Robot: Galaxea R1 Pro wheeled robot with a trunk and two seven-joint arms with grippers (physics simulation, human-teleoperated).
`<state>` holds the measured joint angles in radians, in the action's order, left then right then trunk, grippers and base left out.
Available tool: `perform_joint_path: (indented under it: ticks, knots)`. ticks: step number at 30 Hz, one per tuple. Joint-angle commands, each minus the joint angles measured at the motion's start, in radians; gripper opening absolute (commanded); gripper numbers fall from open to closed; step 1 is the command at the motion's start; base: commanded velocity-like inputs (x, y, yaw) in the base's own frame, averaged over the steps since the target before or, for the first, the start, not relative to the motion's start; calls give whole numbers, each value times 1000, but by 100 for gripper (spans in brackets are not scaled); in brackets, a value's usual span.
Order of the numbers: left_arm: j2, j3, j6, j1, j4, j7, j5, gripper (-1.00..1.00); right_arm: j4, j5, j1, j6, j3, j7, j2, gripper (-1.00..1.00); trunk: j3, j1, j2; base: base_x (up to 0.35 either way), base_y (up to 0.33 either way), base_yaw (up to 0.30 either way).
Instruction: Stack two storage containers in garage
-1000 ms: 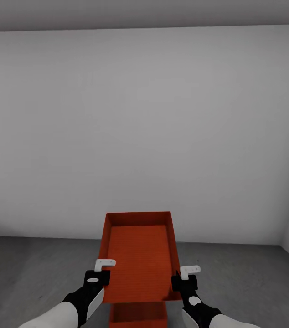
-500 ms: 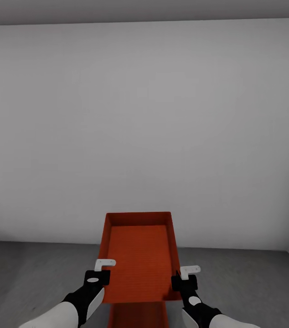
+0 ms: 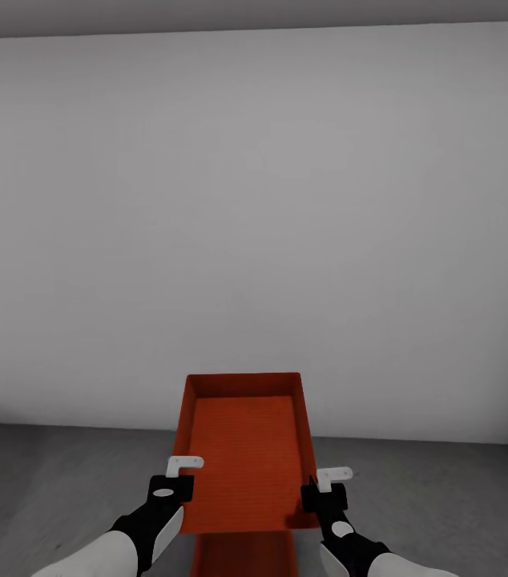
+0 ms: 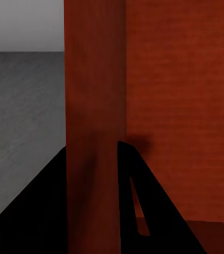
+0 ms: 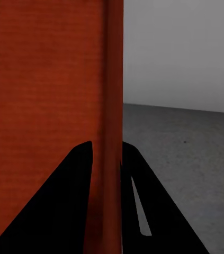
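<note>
View edges toward room wall; we carry upper container, left gripper and right gripper clamping walls, above lower container; stacking remains.

The held storage container is orange-red and matt, its bottom and walls faintly ribbed with fine horizontal lines, like moulded plastic or dyed board (which one cannot be told). A second storage container below it has the same dull orange-red finish. The floor is dark grey, rough and mottled — concrete by the look, with small specks. The wall behind is smooth, flat grey-white, without sheen. The left tool and the right tool have matt black bodies with pale white tips — hard and smooth. The forearms are smooth white with a slight gloss.
</note>
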<state>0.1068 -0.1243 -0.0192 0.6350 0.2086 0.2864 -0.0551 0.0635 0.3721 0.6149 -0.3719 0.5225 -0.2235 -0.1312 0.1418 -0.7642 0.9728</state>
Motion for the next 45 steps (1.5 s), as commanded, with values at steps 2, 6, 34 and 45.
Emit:
perform_joint_path:
  ticks: [2, 6, 34, 45]
  knots:
    - [7, 26, -3, 2, 46, 0, -62, -100, -1, 5, 0, -1, 17, 4, 0, -100, 4, 0, 1, 1, 0, 87]
    - [7, 26, -4, 2, 46, 0, -62, -100, -1, 5, 0, -1, 17, 4, -1, -100, 10, 0, 1, 1, 0, 90]
    - [7, 26, -5, 2, 46, 0, -62, -100, -1, 4, 0, -1, 17, 5, 1, -100, 53, 0, 1, 0, 0, 77]
    - [8, 26, -4, 2, 46, 0, -62, -100, -1, 4, 0, 0, 17, 5, -1, -100, 61, 0, 1, 0, 0, 1]
